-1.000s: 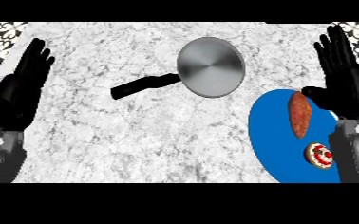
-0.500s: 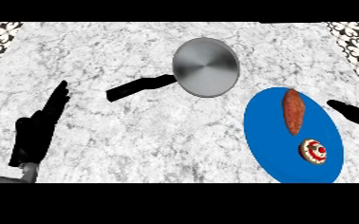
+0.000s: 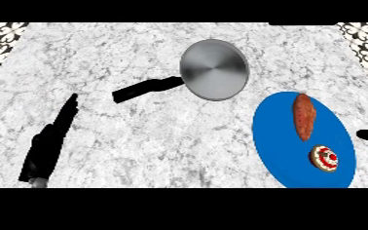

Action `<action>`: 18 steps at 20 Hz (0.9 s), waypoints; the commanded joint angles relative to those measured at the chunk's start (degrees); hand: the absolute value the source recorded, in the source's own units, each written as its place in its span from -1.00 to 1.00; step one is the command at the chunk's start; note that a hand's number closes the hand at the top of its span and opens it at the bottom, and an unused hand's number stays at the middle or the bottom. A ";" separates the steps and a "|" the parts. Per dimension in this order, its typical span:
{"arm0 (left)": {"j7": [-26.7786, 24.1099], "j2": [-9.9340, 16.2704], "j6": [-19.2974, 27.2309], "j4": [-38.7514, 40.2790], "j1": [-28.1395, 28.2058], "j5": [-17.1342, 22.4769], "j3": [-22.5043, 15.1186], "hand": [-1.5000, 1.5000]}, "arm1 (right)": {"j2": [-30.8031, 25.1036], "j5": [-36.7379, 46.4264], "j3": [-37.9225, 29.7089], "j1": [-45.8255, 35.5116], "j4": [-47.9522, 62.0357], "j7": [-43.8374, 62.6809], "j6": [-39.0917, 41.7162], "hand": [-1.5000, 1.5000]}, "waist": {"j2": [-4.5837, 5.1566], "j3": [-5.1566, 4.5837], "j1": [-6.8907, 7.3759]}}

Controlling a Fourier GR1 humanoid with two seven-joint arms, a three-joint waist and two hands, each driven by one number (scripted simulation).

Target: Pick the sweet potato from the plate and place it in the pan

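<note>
Head view, inspection of counter: the sweet potato (image 3: pixel 303 117) is reddish-brown, elongated and tapered at both ends. It lies on the upper part of the blue plate (image 3: pixel 277 141), long axis running nearly up and down the view. A small red-and-white item (image 3: pixel 325 158) sits just below it. The steel pan (image 3: pixel 213 69) stands apart to the upper left, black handle (image 3: pixel 147 89) pointing lower left. Left hand (image 3: pixel 49 143) shows edge-on, fingers straight, holding nothing. Right hand (image 3: pixel 362 135): only a dark tip at the edge; state cannot be told.
</note>
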 commanded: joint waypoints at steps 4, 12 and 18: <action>1.23 -1.48 -0.18 -0.96 -0.45 -1.99 -0.59 0.00 | -6.62 -9.27 1.46 -11.62 3.15 9.63 15.05 -1.00 | 0.27 0.12 1.35; -0.88 -3.41 -2.46 3.00 -1.07 -3.36 0.89 0.00 | -4.77 -9.30 8.38 -24.69 9.51 22.05 19.40 -1.00 | 0.32 0.08 1.23; 1.16 -1.73 -4.71 0.29 -1.83 -2.17 3.55 0.00 | -3.80 -10.93 11.99 -29.54 17.25 22.75 23.88 -1.00 | 0.26 0.10 1.28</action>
